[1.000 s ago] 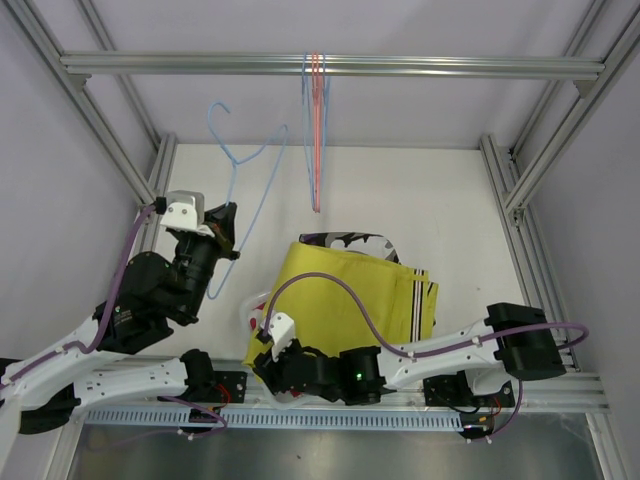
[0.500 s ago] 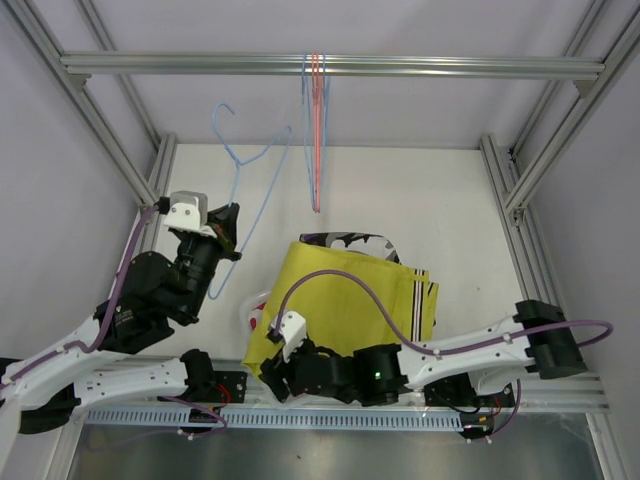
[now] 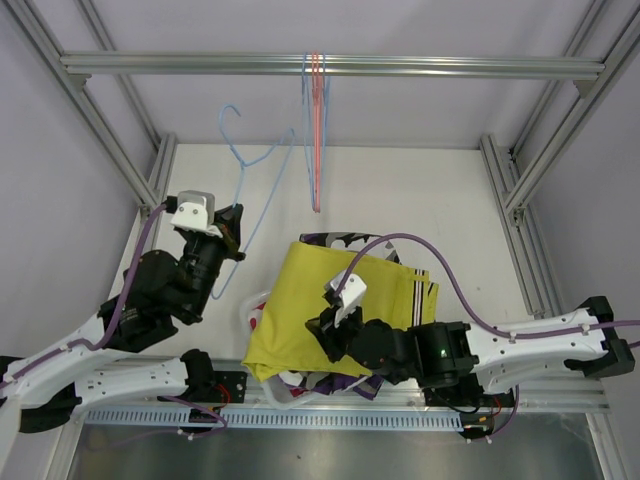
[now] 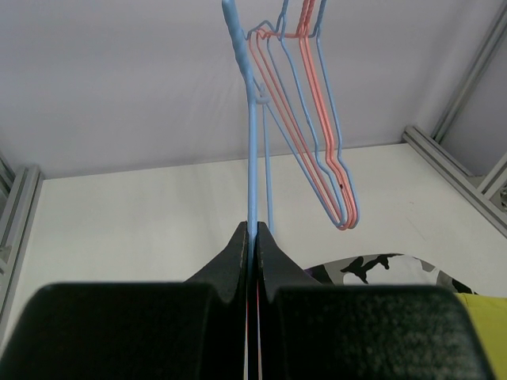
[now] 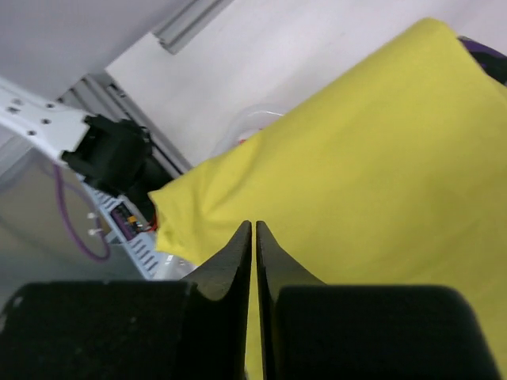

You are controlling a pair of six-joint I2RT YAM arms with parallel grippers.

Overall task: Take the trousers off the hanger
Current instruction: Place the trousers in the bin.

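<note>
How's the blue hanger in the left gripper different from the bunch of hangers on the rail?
The blue hanger is off the rail, pinched in the shut left gripper; the bunch of hangers hooks over the rail. The blue hanger leans tilted; the bunch hangs straight down. It is one colour; the bunch mixes red and blue. All are thin wire and carry no clothes.

We are seeing soft, bright, even light falling from above, and the white table is looking uniformly lit. A gentle shadow is marking the fold in the yellow shorts. In the wrist views the near fingers are blurring into flat black shapes, while the blue hanger is showing crisp. The frame rails are splaying outward toward the top view's corners.
</note>
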